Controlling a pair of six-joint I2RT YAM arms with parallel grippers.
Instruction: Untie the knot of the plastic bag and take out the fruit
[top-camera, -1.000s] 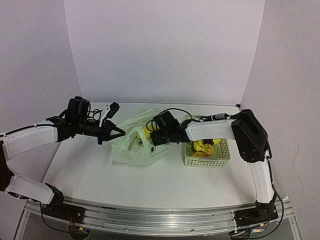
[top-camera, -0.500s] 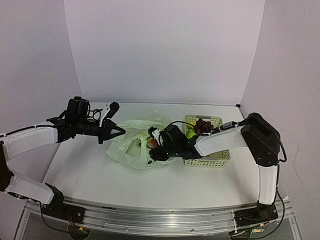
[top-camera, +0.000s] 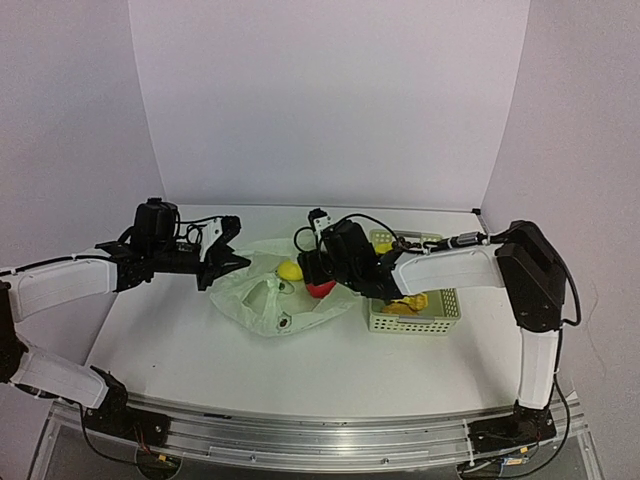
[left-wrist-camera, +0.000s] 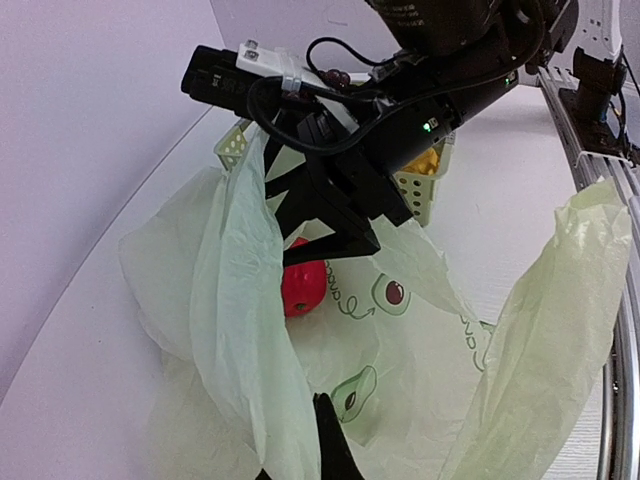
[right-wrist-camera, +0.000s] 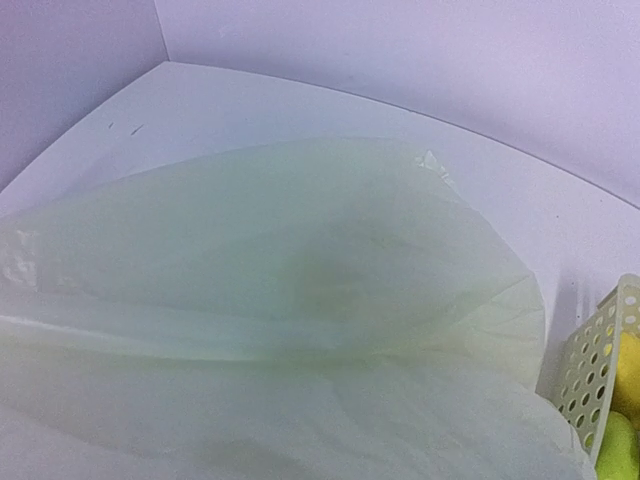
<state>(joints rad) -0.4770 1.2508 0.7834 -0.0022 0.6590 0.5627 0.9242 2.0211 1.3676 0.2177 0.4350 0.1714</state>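
Thin pale-green plastic bag (top-camera: 262, 303) is clamped by left jaws; red toy apple (left-wrist-camera: 302, 288) should be centred between parted right jaws.

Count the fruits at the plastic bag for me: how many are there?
2. A yellow lemon lies at the plastic bag's far edge; a red apple sits just right of it, below the right gripper. Others may hide under the bag's folds.
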